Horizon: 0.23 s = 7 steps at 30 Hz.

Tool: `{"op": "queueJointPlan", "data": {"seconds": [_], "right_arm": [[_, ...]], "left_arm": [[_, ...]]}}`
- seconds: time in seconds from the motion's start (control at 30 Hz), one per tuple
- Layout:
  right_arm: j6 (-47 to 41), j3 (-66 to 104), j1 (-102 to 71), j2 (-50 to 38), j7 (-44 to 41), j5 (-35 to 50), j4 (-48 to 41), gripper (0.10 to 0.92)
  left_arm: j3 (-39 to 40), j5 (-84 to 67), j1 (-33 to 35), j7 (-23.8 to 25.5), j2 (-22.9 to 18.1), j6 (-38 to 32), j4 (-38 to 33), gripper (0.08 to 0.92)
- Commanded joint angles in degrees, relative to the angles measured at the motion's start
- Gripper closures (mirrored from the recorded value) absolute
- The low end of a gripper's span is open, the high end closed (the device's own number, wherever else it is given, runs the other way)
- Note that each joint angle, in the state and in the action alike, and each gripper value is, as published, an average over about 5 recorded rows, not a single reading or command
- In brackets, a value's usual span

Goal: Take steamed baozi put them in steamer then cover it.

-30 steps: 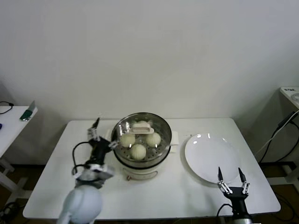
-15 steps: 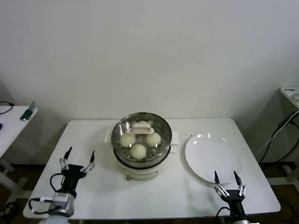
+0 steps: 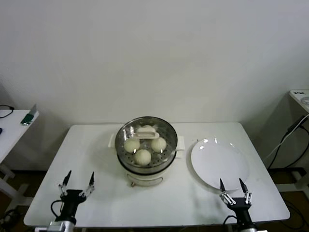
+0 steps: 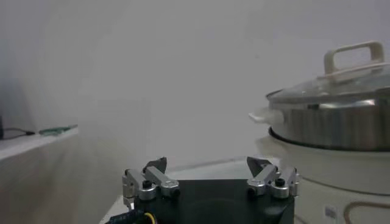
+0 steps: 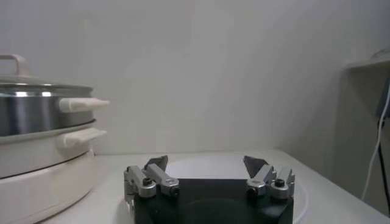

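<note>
i see the steamer [image 3: 147, 154] sitting upright near the middle of the white bench [image 3: 101, 159], its two side handles sticking out toward the bench's left and right ends, so its widest line runs across my view. the cover [image 3: 147, 133] lies flat on top of it, and its one cream bar handle [image 3: 148, 129] also runs roughly left to right. through the glass i count three steamed baozi [image 3: 143, 156] plainly, one toward me and two behind it side by side, with a fourth partly hidden under the bar handle at the back. one round white plate [image 3: 219, 162] lies flat on the bench to the right of the steamer, close to it but not touching. my left claw [image 3: 77, 186] hangs at the front left edge of the bench, fingers pointing up and away from me, spread wide with nothing between them; in its wrist view the steamer and lid stand off to one side, well apart from the fingertips. my right claw [image 3: 233, 189] sits at the front right edge just before the plate's near rim, likewise spread wide and holding nothing. one small side table [image 3: 12, 123] stands off to the far left.
</note>
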Motion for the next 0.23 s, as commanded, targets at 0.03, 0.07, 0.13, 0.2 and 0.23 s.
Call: {"op": "queueJointPlan", "data": {"seconds": [0.03,0.07,0.13,0.2,0.23], "right_arm": [[-0.3,-0.2,0.0,-0.2,-0.3,0.4,-0.2,0.203],[-0.3,-0.3,0.0,-0.3,-0.3,0.4,-0.2,0.203],[-0.3,-0.3,0.0,-0.4,-0.3,0.4,-0.2,0.203],[-0.3,-0.3,0.0,-0.4,-0.4,0.5,-0.2,0.203],[-0.3,-0.4,0.0,-0.4,-0.4,0.4,-0.3,0.203]], "left_arm": [[-0.2,-2.4,2.4,0.4,-0.5,-3.8,1.8,0.177],[-0.2,-2.4,2.4,0.5,-0.5,-3.8,1.7,0.177],[-0.1,-2.4,2.5,0.6,-0.5,-3.8,1.6,0.177],[-0.1,-2.4,2.6,0.7,-0.5,-3.8,1.5,0.177],[-0.1,-2.4,2.6,0.7,-0.5,-3.8,1.5,0.177]]}}
